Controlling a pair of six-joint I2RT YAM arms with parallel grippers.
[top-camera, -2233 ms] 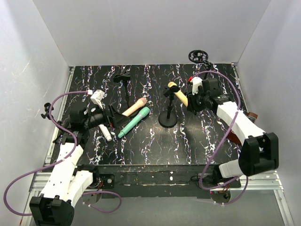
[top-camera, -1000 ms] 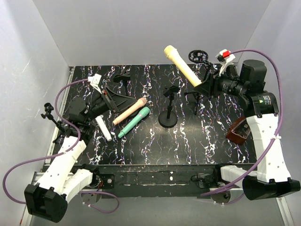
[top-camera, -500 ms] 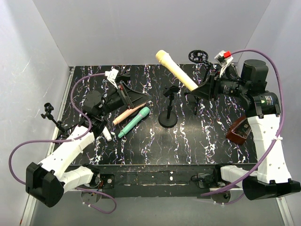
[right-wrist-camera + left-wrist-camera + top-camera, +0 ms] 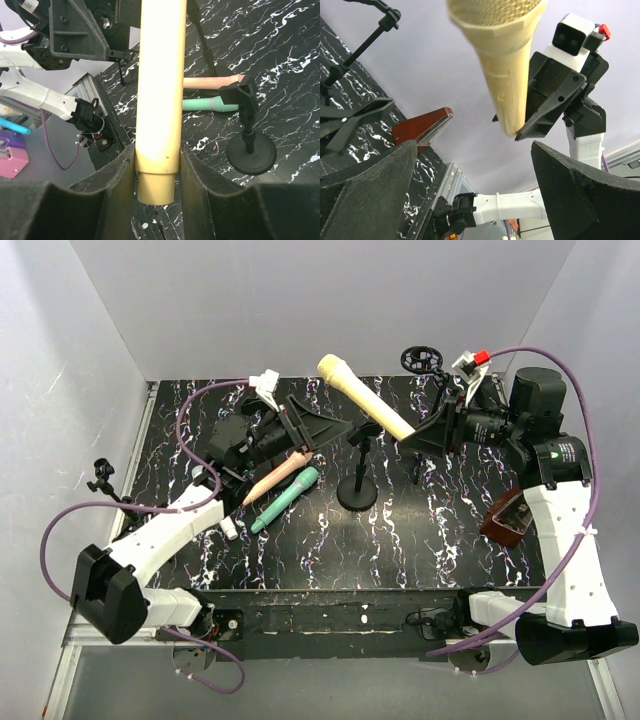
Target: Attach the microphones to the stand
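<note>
My right gripper (image 4: 422, 436) is shut on the handle of the yellow-tan microphone (image 4: 362, 398) and holds it in the air, head up and to the left, above the black stand (image 4: 357, 490). In the right wrist view the microphone (image 4: 160, 95) sits between my fingers (image 4: 111, 190), with the stand's clip (image 4: 242, 95) below right. My left gripper (image 4: 322, 430) is open and empty, raised just left of the stand. In its view (image 4: 470, 200) the yellow microphone (image 4: 506, 70) hangs ahead. The peach-pink (image 4: 276, 477) and teal-green (image 4: 287, 497) microphones lie on the mat. The white one (image 4: 230, 529) is mostly hidden by my left arm.
A red-brown object (image 4: 505, 515) lies at the right of the mat. A small black stand (image 4: 418, 465) is beside my right gripper, a round black piece (image 4: 421, 360) at the back right, and another small stand (image 4: 100, 475) at the left edge. White walls surround the mat.
My left gripper has risen off the mat and swung right, toward the stand and the yellow microphone. My right gripper lifted the yellow microphone and has tilted its head further left.
</note>
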